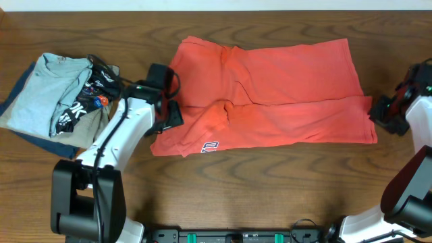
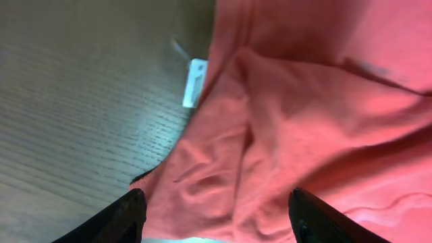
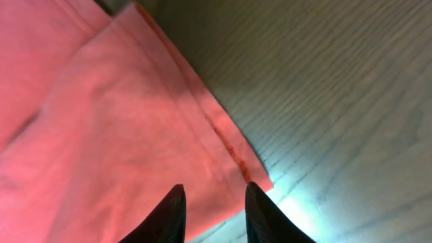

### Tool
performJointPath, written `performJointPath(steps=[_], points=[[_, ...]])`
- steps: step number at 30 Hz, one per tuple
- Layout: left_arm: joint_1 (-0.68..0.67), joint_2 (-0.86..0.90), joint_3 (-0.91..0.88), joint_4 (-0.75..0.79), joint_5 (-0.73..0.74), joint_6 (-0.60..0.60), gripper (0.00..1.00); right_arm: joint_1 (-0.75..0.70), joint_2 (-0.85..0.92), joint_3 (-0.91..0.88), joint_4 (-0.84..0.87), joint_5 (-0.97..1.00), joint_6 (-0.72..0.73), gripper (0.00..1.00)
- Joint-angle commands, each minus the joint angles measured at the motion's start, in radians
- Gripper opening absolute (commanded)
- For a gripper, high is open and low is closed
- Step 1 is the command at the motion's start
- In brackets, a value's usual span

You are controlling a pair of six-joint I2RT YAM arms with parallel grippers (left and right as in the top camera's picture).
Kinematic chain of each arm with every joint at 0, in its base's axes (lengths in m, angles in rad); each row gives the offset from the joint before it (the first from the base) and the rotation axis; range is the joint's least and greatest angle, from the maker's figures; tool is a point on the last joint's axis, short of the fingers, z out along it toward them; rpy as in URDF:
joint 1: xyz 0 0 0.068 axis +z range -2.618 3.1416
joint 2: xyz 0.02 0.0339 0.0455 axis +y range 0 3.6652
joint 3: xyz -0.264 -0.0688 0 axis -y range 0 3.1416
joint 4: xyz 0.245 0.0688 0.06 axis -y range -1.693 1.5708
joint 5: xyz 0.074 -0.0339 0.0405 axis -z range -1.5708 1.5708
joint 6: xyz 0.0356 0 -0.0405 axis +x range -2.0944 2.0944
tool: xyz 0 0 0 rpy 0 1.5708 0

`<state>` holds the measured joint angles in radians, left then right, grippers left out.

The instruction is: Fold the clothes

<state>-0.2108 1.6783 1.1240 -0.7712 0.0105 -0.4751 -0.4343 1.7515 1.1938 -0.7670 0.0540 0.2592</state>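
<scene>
Centre of the overhead frame: coral-red T-shirt (image 1: 283,88) spread on the wooden table (image 1: 223,196), rumpled along its left side. At the cloth's left edge, left gripper (image 2: 216,202) splayed wide over bunched fabric, nothing pinched. Far right, right gripper (image 3: 212,196) parted too, poised over the hem by the corner. Upper left, pile of other clothes (image 1: 54,94), apart from the shirt.

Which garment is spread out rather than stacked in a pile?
The coral-red T-shirt, spread across the middle; the blue-grey shirt and black printed garment sit piled at the left.
</scene>
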Motion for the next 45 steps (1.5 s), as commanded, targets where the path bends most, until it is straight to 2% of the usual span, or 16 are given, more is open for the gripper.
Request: performJointPath(steps=[1, 3, 7, 10, 11, 13, 15, 19, 21, 23, 26, 30, 38, 45], points=[[0.021, 0.036, -0.039, 0.006, 0.065, -0.020, 0.74, -0.007, 0.010, -0.095, 0.064, 0.071, 0.002, 0.30], [0.027, 0.058, -0.053, 0.011, 0.065, -0.021, 0.76, -0.010, 0.010, -0.142, 0.112, 0.080, 0.001, 0.32], [0.030, 0.105, -0.076, 0.034, 0.093, -0.021, 0.77, -0.010, 0.010, -0.206, 0.183, 0.062, 0.001, 0.44], [0.030, 0.140, -0.076, 0.035, 0.114, -0.021, 0.77, -0.011, 0.010, -0.242, 0.220, 0.063, 0.001, 0.46], [0.030, 0.153, -0.076, 0.030, 0.114, -0.020, 0.77, -0.011, 0.010, -0.254, 0.231, 0.063, 0.001, 0.45], [0.030, 0.173, -0.076, 0.002, 0.113, -0.020, 0.77, -0.011, 0.010, -0.283, 0.254, 0.063, 0.001, 0.26], [0.030, 0.186, -0.076, -0.035, 0.105, -0.020, 0.77, -0.011, 0.010, -0.310, 0.272, 0.077, 0.002, 0.16], [0.030, 0.194, -0.082, -0.079, 0.065, -0.020, 0.76, -0.011, 0.010, -0.355, 0.295, 0.124, 0.002, 0.09], [0.031, 0.194, -0.089, -0.089, 0.031, -0.020, 0.67, -0.012, 0.010, -0.368, 0.294, 0.146, 0.002, 0.01], [0.031, 0.194, -0.098, -0.097, 0.013, -0.018, 0.51, -0.012, 0.010, -0.372, 0.275, 0.183, 0.011, 0.01], [0.031, 0.194, -0.121, -0.122, 0.003, -0.017, 0.42, -0.013, 0.010, -0.372, 0.214, 0.304, 0.071, 0.01], [0.031, 0.193, -0.164, -0.183, 0.005, -0.027, 0.41, -0.029, 0.010, -0.372, 0.145, 0.414, 0.141, 0.02], [0.031, 0.180, -0.202, -0.246, 0.053, -0.040, 0.41, -0.070, 0.010, -0.366, 0.095, 0.402, 0.145, 0.01], [0.031, 0.042, -0.175, -0.264, 0.063, -0.043, 0.43, -0.069, -0.044, -0.263, 0.024, 0.337, 0.145, 0.01]])
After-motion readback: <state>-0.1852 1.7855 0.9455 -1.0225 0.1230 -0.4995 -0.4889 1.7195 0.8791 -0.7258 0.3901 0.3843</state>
